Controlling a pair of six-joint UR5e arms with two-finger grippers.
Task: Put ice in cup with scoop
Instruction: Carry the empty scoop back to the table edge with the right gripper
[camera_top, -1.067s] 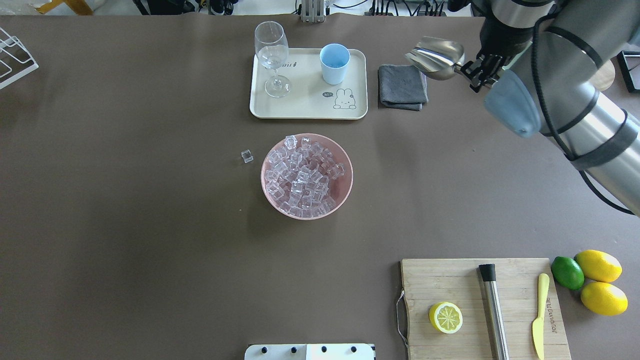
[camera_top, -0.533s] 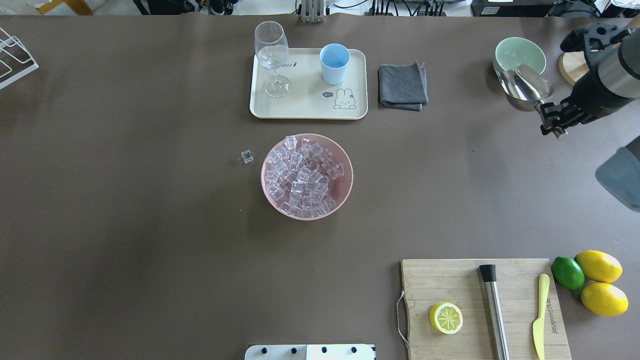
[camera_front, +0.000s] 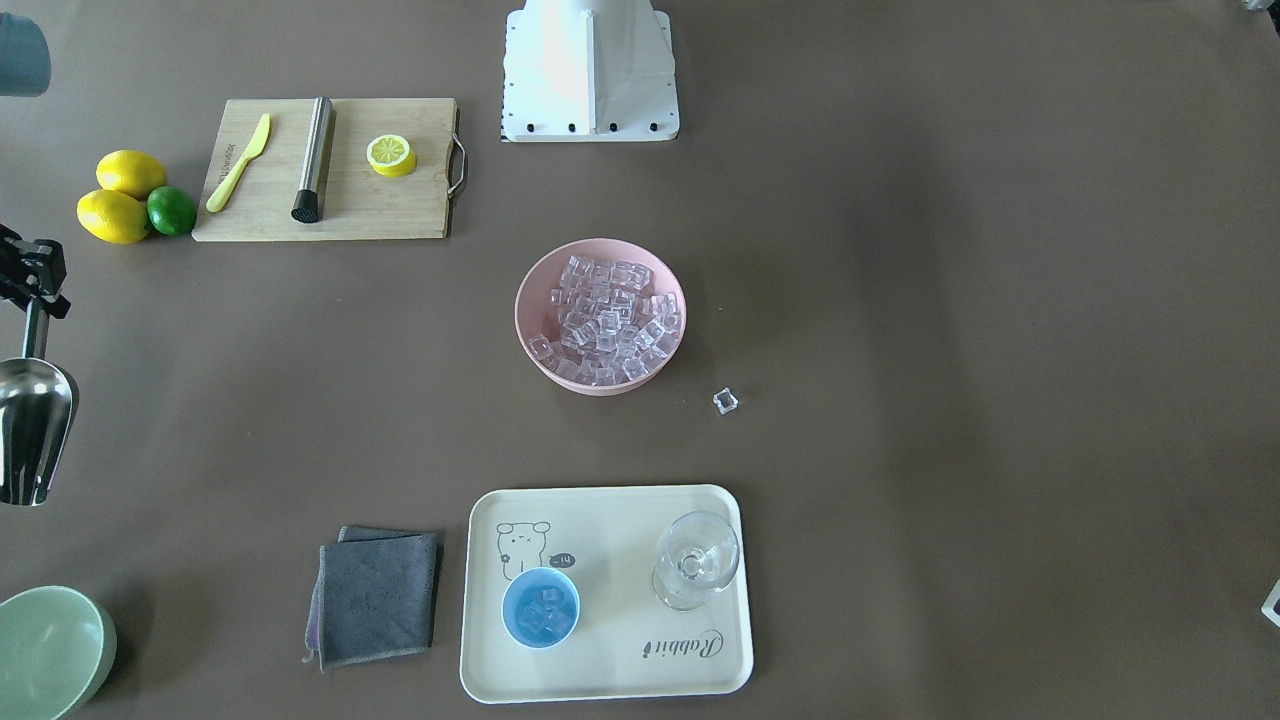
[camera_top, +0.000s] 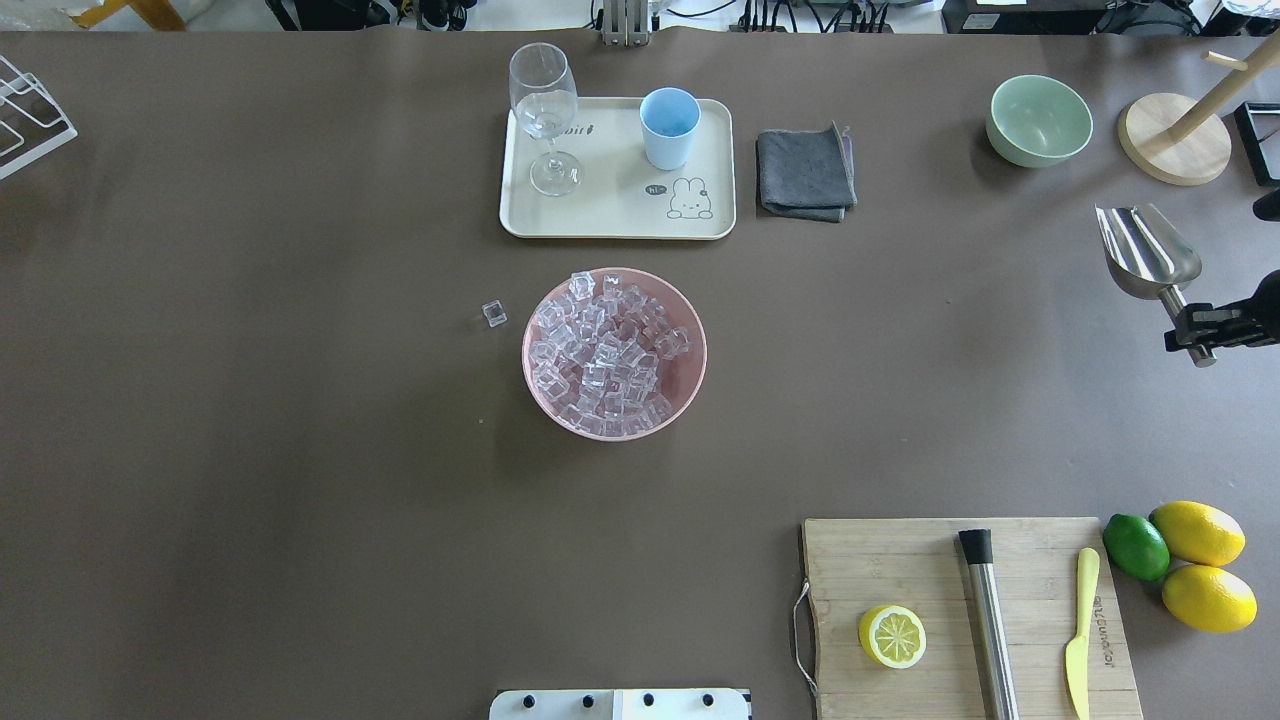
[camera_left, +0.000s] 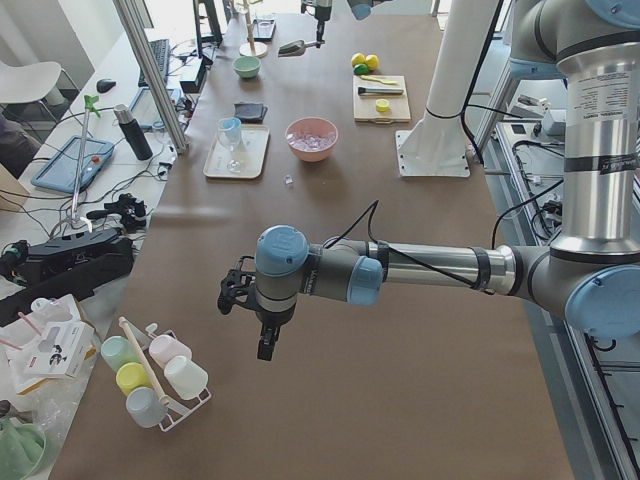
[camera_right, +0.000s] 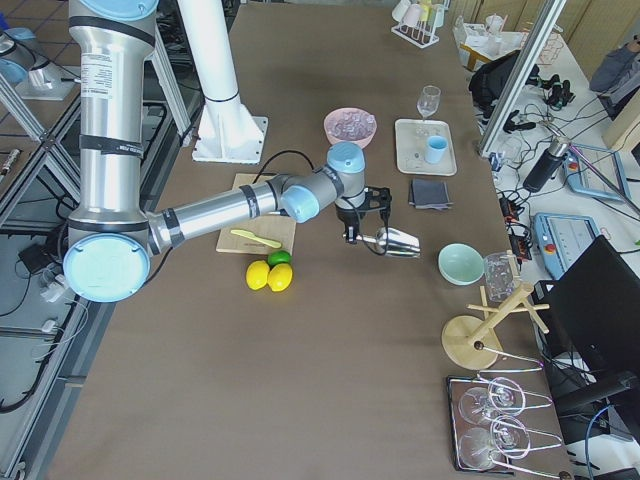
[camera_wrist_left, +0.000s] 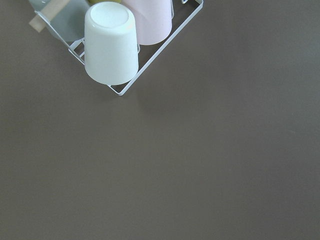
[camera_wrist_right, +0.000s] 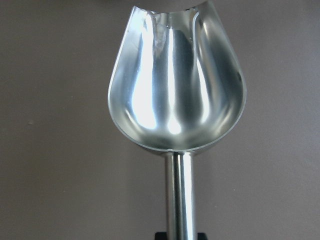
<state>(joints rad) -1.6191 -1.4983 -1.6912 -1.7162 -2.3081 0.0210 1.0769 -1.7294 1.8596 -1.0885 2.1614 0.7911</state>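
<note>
Ice (camera_front: 543, 611) is seen in the cup (camera_top: 668, 135) on the tray (camera_top: 610, 215), so the empty scoop (camera_top: 1146, 252) is held by its handle in the closed right gripper (camera_top: 1198, 336) well aside (probably to be laid down), while the opening of the left gripper (camera_left: 233, 295) cannot be told.

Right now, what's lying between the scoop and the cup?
The folded grey cloth, beside the tray; otherwise bare table. The overhead view shows it, with the scoop far right of the cup.

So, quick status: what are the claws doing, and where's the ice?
Right gripper shut on scoop, scoop empty. Left gripper far off, jaws unreadable. Cup holds a few cubes. One stray cube beside pink bowl.
</note>
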